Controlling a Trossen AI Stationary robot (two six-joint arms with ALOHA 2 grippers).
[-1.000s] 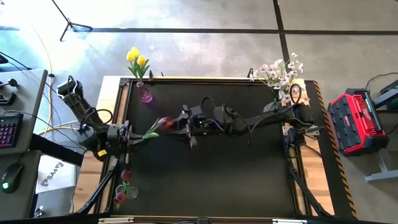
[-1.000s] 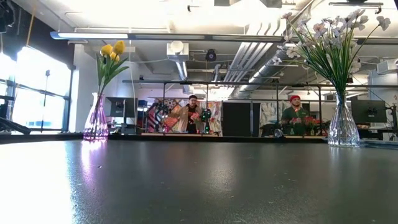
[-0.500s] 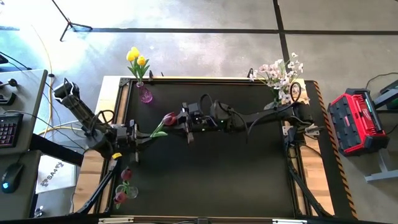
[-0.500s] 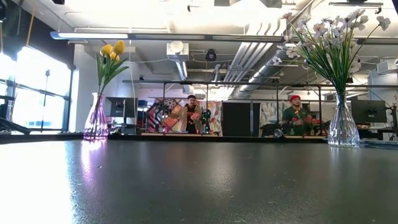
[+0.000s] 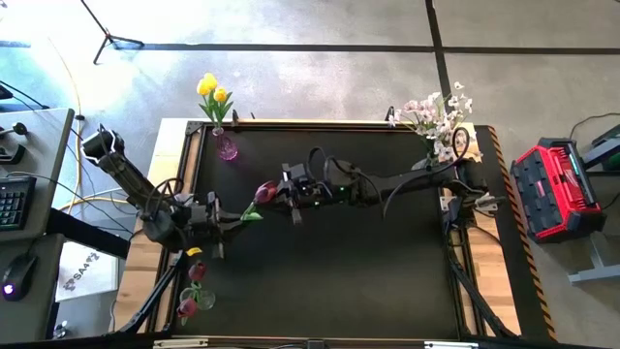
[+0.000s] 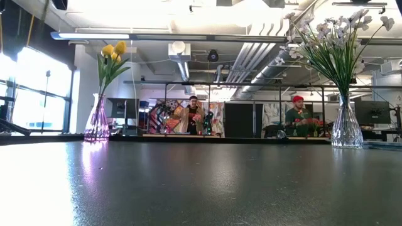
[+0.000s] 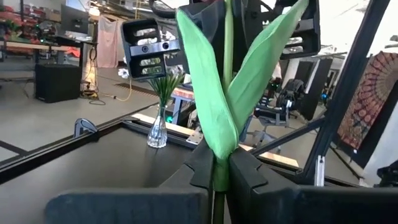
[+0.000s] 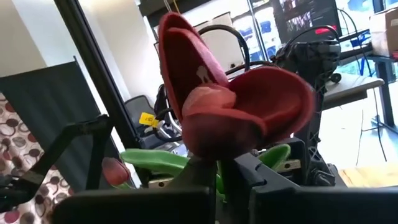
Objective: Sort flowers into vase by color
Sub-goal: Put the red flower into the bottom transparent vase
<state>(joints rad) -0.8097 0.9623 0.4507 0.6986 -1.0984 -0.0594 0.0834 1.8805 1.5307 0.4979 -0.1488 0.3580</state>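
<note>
I count most of the sorting as done: the yellow tulips [image 5: 210,92] stand in the purple vase [image 5: 226,147] at the far left corner of the desk [image 5: 339,271], the pale pink-white sprays [image 5: 436,114] fill the clear vase [image 6: 346,129] at the far right corner, and dark red tulips [image 5: 191,288] already sit in a small vase [image 5: 197,299] off the near left edge. What I have in hand now is one more dark red tulip [image 5: 264,191], held in the air over the left middle of the desk between both arms. My left pincer [image 5: 225,221] is clenched on the green stem low down; the left wrist view shows the stem and its two leaves [image 7: 233,81] rising straight out of the closed fingers. My right pincer [image 5: 281,193] is grasping the same flower just under the bloom, with the red petals [image 8: 233,102] sitting directly above its fingers in the right wrist view. I judge this to be a handover near its end: the right side must let go, then the left arm carries the tulip to the red vase beside it. I see no other loose flowers on the desk, so this looks like the last one
</note>
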